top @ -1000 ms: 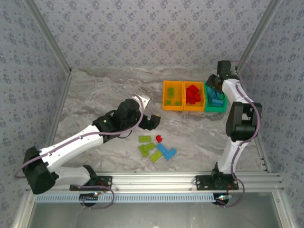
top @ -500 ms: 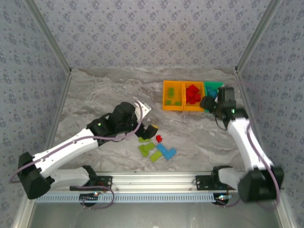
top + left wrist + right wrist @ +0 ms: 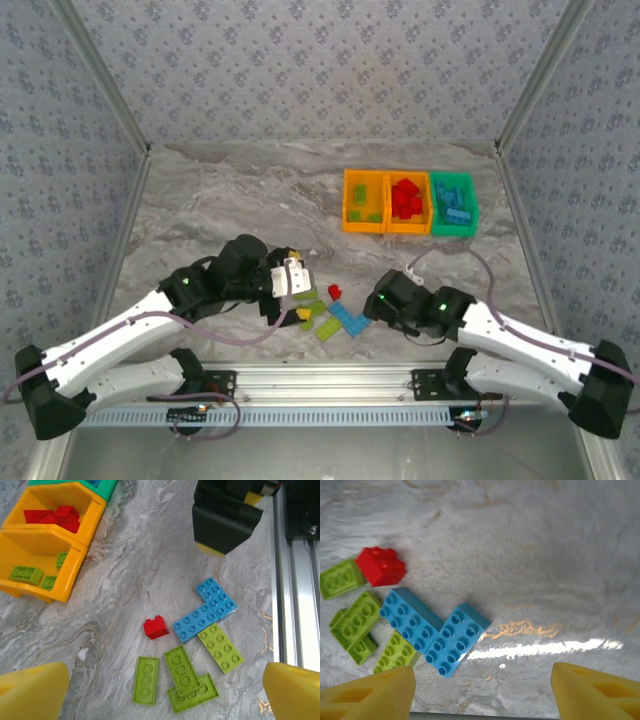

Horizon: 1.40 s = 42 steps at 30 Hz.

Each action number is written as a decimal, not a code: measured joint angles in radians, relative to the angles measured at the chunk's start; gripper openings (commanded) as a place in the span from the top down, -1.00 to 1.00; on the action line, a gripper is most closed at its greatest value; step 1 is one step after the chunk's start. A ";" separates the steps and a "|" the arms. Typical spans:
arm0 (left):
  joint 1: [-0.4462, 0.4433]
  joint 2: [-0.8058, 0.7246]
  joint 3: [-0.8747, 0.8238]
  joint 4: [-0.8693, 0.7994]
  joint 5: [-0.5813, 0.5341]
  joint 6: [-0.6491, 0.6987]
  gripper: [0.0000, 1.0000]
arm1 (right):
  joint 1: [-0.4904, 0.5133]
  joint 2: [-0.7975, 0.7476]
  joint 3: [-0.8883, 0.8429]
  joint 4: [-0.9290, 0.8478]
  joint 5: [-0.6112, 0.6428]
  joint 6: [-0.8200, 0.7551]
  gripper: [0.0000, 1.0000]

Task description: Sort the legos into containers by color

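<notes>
Loose legos lie near the table's front: a red one [image 3: 334, 291], two light blue [image 3: 350, 318] and several lime [image 3: 310, 312]. My left gripper [image 3: 298, 288] hangs open above them, its yellow fingertips [image 3: 32, 690] straddling the lime plates [image 3: 182, 670], with the red brick [image 3: 156, 627] just ahead. My right gripper [image 3: 372, 303] is open and empty beside the blue bricks [image 3: 455, 639]. The containers stand in a row at the back right: an orange bin [image 3: 364, 228] with lime bricks, an orange bin [image 3: 408, 229] with red ones, a green bin [image 3: 452, 231] with blue ones.
The metal rail [image 3: 330, 380] with both arm bases runs along the near edge, close in front of the pile. Patterned walls [image 3: 300, 70] enclose the marble table [image 3: 220, 200]. In the left wrist view the right gripper's black body [image 3: 225, 515] hangs just past the blue bricks.
The right arm has swung from the green bin down to the loose pile, and its jaws stand wider. The left arm has slid toward the near edge, over the lime bricks.
</notes>
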 measured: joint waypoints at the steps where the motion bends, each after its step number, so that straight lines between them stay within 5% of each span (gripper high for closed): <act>1: 0.000 -0.001 -0.007 -0.001 0.008 0.009 -0.99 | 0.020 0.024 -0.007 0.016 0.005 0.068 -0.50; 7: 0.000 -0.005 -0.031 -0.009 0.025 0.031 -0.99 | 0.072 0.168 -0.011 0.066 0.022 0.360 -0.54; 13: 0.000 -0.005 -0.033 -0.010 0.035 0.038 -0.99 | 0.068 0.368 0.068 0.084 0.003 0.483 -0.54; 18: 0.000 -0.004 -0.033 -0.017 0.048 0.038 -0.98 | 0.052 0.465 0.111 0.119 -0.012 0.497 -0.45; 27: 0.000 -0.003 -0.033 -0.032 0.063 0.038 -0.99 | 0.037 0.535 0.127 0.150 -0.041 0.517 0.27; 35: 0.000 -0.003 -0.034 -0.031 0.080 0.045 -0.99 | 0.016 0.503 0.114 0.129 -0.032 0.518 0.45; 42: 0.000 -0.020 -0.064 -0.015 0.118 0.045 -0.98 | -0.033 0.359 0.171 -0.022 0.103 0.373 0.45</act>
